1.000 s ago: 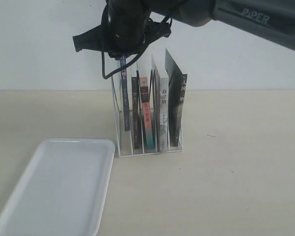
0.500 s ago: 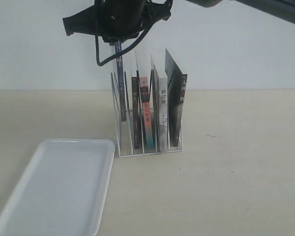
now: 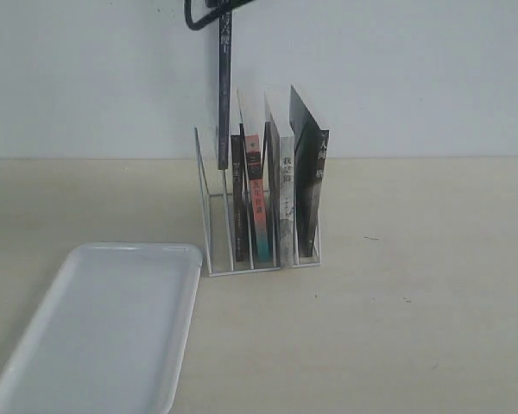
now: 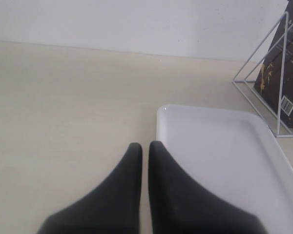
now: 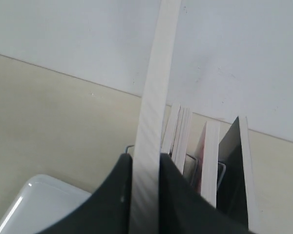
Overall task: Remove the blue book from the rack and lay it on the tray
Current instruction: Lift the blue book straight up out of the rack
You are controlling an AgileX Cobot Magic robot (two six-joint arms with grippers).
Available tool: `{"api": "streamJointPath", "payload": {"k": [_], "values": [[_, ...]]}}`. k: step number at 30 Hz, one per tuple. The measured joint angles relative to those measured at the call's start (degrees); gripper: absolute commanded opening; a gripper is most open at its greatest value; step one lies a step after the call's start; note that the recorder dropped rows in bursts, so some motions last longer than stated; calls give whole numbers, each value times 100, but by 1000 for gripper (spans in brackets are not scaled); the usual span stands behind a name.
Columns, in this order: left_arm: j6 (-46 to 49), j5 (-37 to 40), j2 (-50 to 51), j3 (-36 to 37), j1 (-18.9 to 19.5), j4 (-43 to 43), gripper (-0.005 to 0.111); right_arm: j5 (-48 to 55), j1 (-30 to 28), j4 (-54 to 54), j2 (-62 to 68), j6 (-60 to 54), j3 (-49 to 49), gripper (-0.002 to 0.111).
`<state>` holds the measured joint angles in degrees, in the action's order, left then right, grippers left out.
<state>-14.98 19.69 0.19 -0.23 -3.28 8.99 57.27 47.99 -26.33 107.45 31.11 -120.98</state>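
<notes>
My right gripper (image 5: 145, 165) was clenched on the blue book (image 3: 224, 95), one finger flat on each cover near its top edge, so the pale page block ran straight up between them in my wrist view. I held it that way (upright, spine facing the exterior camera) because a thin paperback leaves a wire slot cleanly only if it travels in line with the divider rods. It hung above the leftmost slot of the rack (image 3: 209, 216), and its lower end looked only just below the rod tops, so I judged the lift nearly but not quite finished. The pink-and-teal-spined book (image 3: 255, 203) and the black-covered book (image 3: 309, 190) stood in their slots alongside, apart from mine. The tray (image 3: 138, 248) lay bare on the table (image 3: 414, 302), just beside the rack's base, where the book could be swung over and tipped flat. My left gripper (image 4: 145, 146) was pinched together on nothing, hovering near the tray's corner, clear of that path.
</notes>
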Motion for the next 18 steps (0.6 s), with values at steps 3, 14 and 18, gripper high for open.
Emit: {"api": "streamJointPath", "payload": {"k": [3, 14, 18], "values": [[0, 0, 0, 0, 0, 0, 4, 28, 0, 35, -194, -40, 0, 0], [0, 0, 0, 0, 0, 0, 4, 60, 0, 354, -538, -435, 0, 0], [0, 0, 0, 0, 0, 0, 4, 60, 0, 475, -658, -581, 0, 0]]}}
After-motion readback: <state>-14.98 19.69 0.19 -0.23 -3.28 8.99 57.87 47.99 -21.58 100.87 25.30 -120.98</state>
